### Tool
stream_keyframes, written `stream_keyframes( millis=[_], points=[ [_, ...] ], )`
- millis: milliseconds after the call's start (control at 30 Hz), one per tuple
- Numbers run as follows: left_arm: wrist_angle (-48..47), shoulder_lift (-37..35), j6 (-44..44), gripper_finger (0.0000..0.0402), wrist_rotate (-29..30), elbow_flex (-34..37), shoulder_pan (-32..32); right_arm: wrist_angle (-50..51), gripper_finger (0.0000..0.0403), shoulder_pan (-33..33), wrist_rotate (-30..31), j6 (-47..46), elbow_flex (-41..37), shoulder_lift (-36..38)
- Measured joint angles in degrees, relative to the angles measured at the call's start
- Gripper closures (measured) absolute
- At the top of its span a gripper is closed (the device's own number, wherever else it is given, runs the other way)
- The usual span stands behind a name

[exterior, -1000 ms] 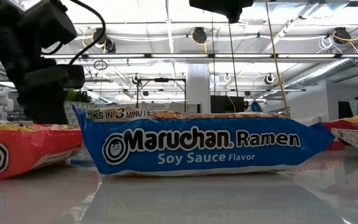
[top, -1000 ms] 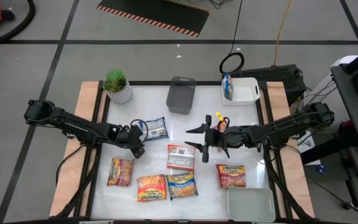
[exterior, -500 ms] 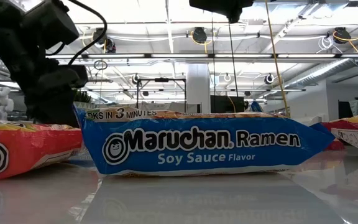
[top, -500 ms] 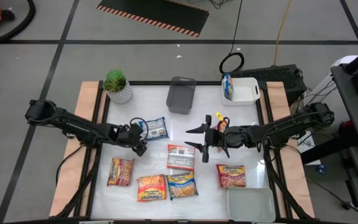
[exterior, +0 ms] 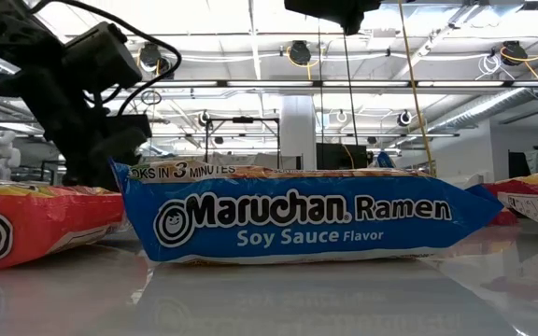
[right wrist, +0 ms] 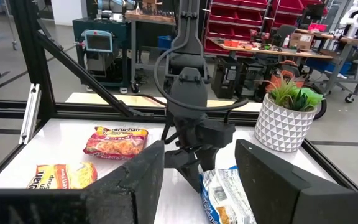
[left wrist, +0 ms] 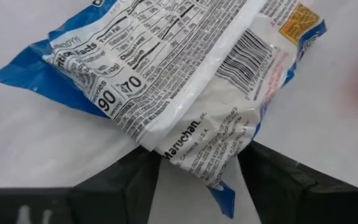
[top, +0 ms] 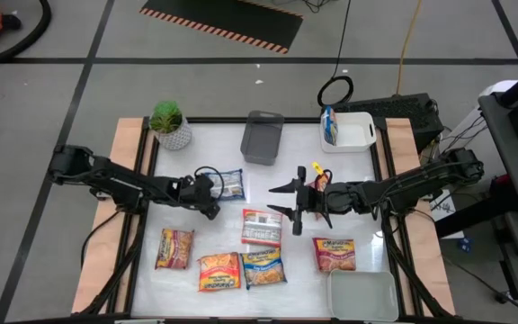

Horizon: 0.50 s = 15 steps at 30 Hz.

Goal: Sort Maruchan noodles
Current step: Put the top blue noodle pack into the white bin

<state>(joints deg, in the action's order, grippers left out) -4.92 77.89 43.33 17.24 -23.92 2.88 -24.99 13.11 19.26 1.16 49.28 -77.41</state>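
A blue-and-white noodle packet (top: 229,184) lies flat on the white table, printed back up (left wrist: 166,68). My left gripper (top: 210,192) slants down at the packet's left end, open, with one finger on either side of that end (left wrist: 201,163). Several more noodle packets lie along the near side: white-and-red (top: 262,227), orange (top: 175,248), orange (top: 219,272), blue (top: 263,268), red (top: 334,254). My right gripper (top: 286,200) hovers level over the table's middle, open and with nothing between its fingers (right wrist: 201,186). My left gripper straddles the packet's narrow left end (left wrist: 211,171), coming slantwise from above and from the table's left, along the packet. Whether the fingers (left wrist: 126,183) touch the wrapper I cannot tell. The packet rests flat on the table.
A grey tray (top: 262,137) and a white tray (top: 356,130) holding a blue packet (top: 330,124) stand at the far edge. Another tray (top: 362,295) sits at the near right corner, and a potted plant (top: 169,124) at the far left. A small orange thing (top: 317,174) shows beside my right arm.
My left gripper has moved toward the table's far right and sunk a little, coming onto the blue-and-white packet's left end. The packet has shifted slightly to the right and turned a little.
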Motion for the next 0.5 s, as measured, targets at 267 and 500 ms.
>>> stream_keyframes(
  millis=[267, 500],
  points=[
    [-0.55, 0.16, -5.45, 0.0323, 2.89, 0.15, -0.35, 0.00, 0.0211, 0.01, 0.01, 0.11, -0.01, 0.00],
    [0.09, 0.22, -17.76, 0.0392, 4.97, 0.24, -0.40, 0.02, 0.0211, -0.01, 0.05, 0.17, 0.00, 0.00]
  ],
)
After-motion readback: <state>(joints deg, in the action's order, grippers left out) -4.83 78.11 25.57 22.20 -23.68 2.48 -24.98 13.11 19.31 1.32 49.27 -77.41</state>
